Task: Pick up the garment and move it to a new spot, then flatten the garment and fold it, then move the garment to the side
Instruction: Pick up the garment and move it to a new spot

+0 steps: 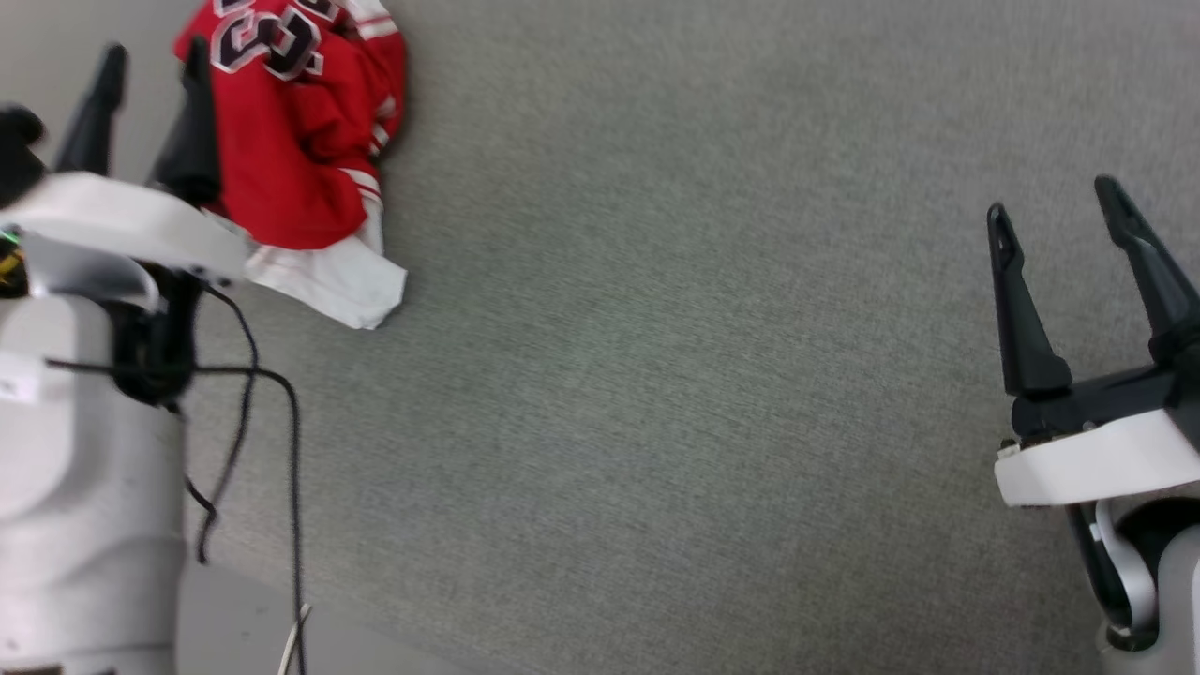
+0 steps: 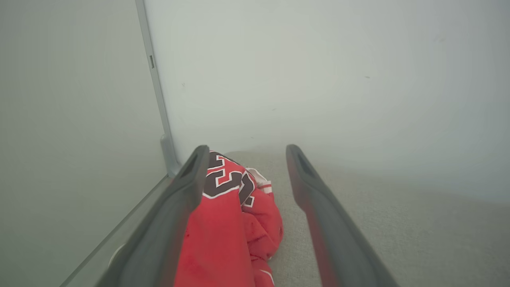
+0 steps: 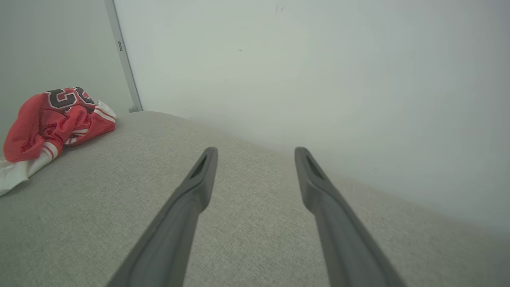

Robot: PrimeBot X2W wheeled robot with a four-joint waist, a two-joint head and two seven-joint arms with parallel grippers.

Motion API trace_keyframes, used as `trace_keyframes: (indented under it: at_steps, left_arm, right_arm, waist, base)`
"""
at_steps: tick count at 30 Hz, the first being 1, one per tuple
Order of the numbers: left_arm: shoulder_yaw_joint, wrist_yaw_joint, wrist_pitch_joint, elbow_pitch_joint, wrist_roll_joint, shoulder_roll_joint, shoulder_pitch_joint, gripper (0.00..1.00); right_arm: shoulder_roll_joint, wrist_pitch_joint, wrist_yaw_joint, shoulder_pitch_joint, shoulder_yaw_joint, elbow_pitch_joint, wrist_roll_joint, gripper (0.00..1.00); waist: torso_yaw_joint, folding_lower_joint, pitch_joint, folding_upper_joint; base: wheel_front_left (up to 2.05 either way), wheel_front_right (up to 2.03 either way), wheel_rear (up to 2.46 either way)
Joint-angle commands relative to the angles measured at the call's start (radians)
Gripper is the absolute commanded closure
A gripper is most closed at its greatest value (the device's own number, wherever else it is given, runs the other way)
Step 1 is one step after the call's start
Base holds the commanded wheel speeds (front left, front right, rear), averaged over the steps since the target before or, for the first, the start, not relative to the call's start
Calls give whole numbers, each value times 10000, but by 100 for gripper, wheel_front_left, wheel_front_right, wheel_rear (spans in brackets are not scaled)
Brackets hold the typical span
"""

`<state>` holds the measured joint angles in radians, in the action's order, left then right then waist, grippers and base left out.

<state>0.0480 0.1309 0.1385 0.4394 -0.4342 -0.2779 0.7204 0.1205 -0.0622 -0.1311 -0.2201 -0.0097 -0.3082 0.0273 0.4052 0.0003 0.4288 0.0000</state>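
Red garment point(image 1: 291, 159) crumpled, black white-outlined numerals point(image 1: 272, 45) partly hidden

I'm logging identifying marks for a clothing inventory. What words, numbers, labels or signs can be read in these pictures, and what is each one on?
"3" (as it seems): big black, white-outlined numeral on the crumpled red garment.
Second numeral beside it: creased and cut off, unreadable.
White sticker on the left forearm: too blurred to read.
No other writing can be made out.
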Motion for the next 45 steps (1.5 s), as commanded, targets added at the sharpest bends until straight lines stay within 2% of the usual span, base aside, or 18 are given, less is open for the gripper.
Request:
trace_keyframes:
  at_steps: [1,3,8,14,17,22,23,24,25,26,29,34,40,45]
  left_arm:
    - [-12,-3,-353,219,-214,-256,436,0]
    - [-41,-3,-687,444,-389,-438,664,0]
    - [-288,-3,-2649,1724,-1269,-1301,1718,0]
    - [-529,-4,-4864,3284,-2252,-1929,2395,0]
    - [-648,-4,-5779,3902,-2609,-2003,2509,0]
    - [-938,-11,-7690,4993,-3208,-1721,2223,0]
    - [-965,-9,-7998,5170,-3305,-1650,2177,20]
    - [-1003,-9,-8175,5272,-3373,-1616,2150,55]
    - [-1008,-9,-8170,5310,-3426,-1617,2125,95]
    - [-1017,-9,-8006,5307,-3431,-1659,2120,100]
    - [-1078,-3,-7244,5081,-3289,-1836,2205,100]
    - [-952,-35,-5137,4830,-2885,-2170,2394,100]
    - [-1069,-53,-2482,4551,-2277,-2144,2288,100]
    - [-1355,-28,-668,4148,-1781,-1992,2048,100]
  right_arm:
    - [99,-10,7,-268,8,-124,13,0]
    - [128,-23,7,-342,15,-185,37,0]
    - [255,-19,7,-669,44,-404,130,0]
    - [319,28,7,-949,50,-500,198,0]
    - [315,59,7,-984,-26,-574,247,0]
    - [303,87,7,-1015,-77,-655,196,0]
    - [299,89,7,-1022,-92,-664,192,0]
    - [296,82,7,-1025,-101,-671,193,0]
    - [287,91,7,-1023,-109,-665,190,0]
    - [276,97,7,-1013,-120,-657,181,0]
    - [235,117,7,-946,-158,-597,173,0]
    - [90,319,7,-694,-226,-287,103,0]
    - [-190,704,7,-336,-284,256,-66,0]
    - [-416,959,7,99,-401,692,-189,0]
  waist:
    - [-537,-3,977,0]
    - [-597,-3,1120,0]
    - [-861,-3,1709,0]
    - [-1128,-3,2129,0]
    - [-1190,-3,2239,0]
    - [-1275,-3,2282,0]
    - [-1286,-3,2265,0]
    - [-1298,-3,2244,0]
    - [-1312,-3,2205,0]
    - [-1322,-3,2157,0]
    - [-1340,-3,1956,0]
    - [-1318,-3,1318,0]
    - [-1339,-3,275,0]
    - [-1420,-3,-652,0]
  base:
    - [0,0,0]
    - [0,0,0]
    - [0,0,0]
    - [0,0,0]
    - [0,0,0]
    - [0,0,0]
    - [0,0,0]
    - [0,0,0]
    - [0,0,0]
    - [0,0,0]
    - [0,0,0]
    - [0,0,0]
    - [0,0,0]
    - [0,0,0]
